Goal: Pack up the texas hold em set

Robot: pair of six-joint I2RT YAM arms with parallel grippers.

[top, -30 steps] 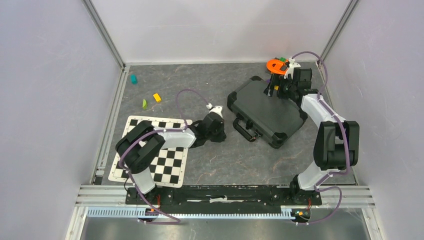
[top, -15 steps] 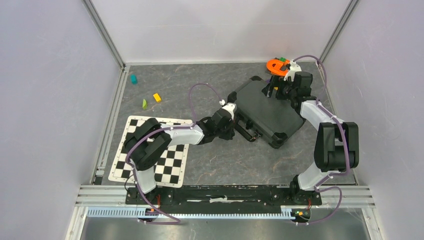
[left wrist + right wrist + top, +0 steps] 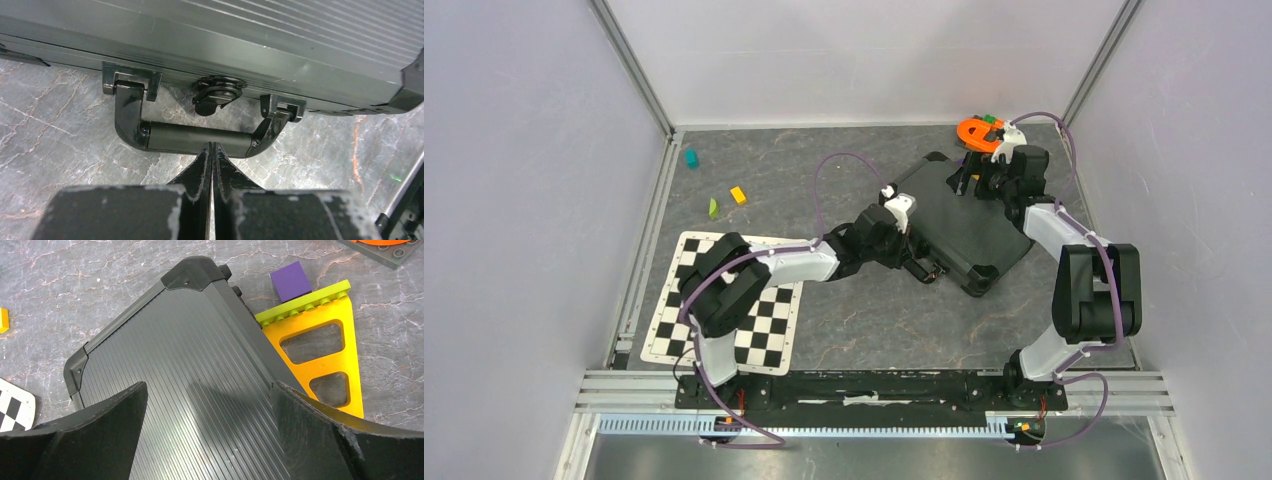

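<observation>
On the far right half of the bench (image 3: 854, 320) the black briefcase (image 3: 959, 225) lies flat with its lid down, set at a slant, its handle (image 3: 197, 137) pointing to the near left. No chips, cards or dice show outside it, so the packing itself looks done. Judging by the round latch (image 3: 217, 92) above the handle, what may be left is fastening or lifting the case, though the pictures do not show whether it is locked. The left pincer (image 3: 211, 150) has its tips pressed together, gripping nothing, right at the near side of the handle bar. The right pincer (image 3: 208, 390) hangs spread wide over the ribbed lid at the far corner, empty. Room is tight on the far right: a yellow toy (image 3: 320, 355) sits against or just beside the case's edge, with a purple block (image 3: 291, 280) and an orange toy (image 3: 977, 131) close by. Bare bench lies near the handle, and the checkered mat (image 3: 744, 310) is well apart on the left.
</observation>
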